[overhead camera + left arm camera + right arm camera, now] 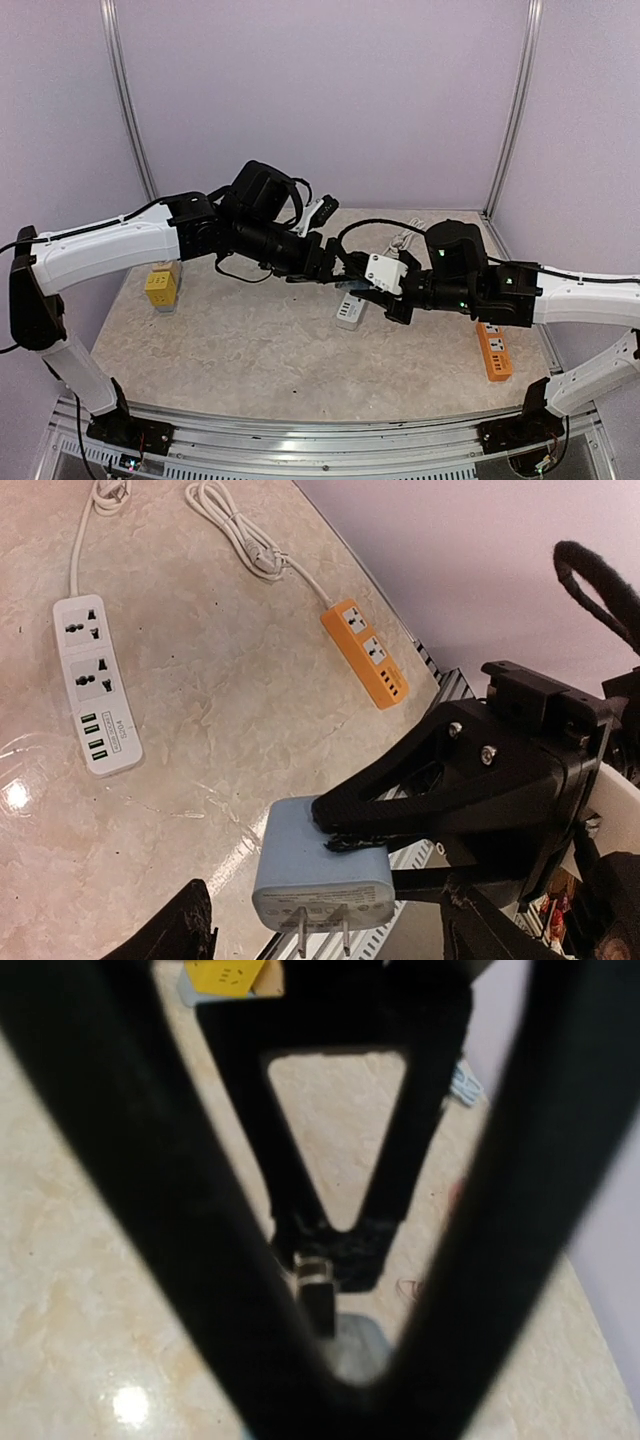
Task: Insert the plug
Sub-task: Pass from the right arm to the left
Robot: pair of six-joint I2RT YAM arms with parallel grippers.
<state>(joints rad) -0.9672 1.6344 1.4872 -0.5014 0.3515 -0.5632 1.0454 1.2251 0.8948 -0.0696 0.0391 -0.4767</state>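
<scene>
Right gripper (345,840): clenched on the plug (310,880), a pale 2-pin adapter held in mid-air over the middle of the table, pins facing the left arm.
Left gripper (348,267): open but closing, with its fingers (190,925) standing on either side of the plug's pin end and apparently not touching it.
Step in hand: this looks like a hand-over or regrasp between the 2 arms.
Doing it well: close your pads on the adapter's flat body, never on the pins. Hold the right clamp firm until the left grip is sure, and keep the plug square so it doesn't twist.
White power strip (352,310): lies on the table just below the pair, with 2 sockets and 4 small ports. It is the likely target, though you cannot tell that for certain.
Orange power strip (493,352): sits near the right edge, well apart from the plug.
Yellow block (160,287): sits at the left edge.
Table (250,350): beige, marbled and glossy with lamp glare. Expect a loose strip to slide under a push.
Room: lilac walls, with 2 metal posts at the rear.
</scene>
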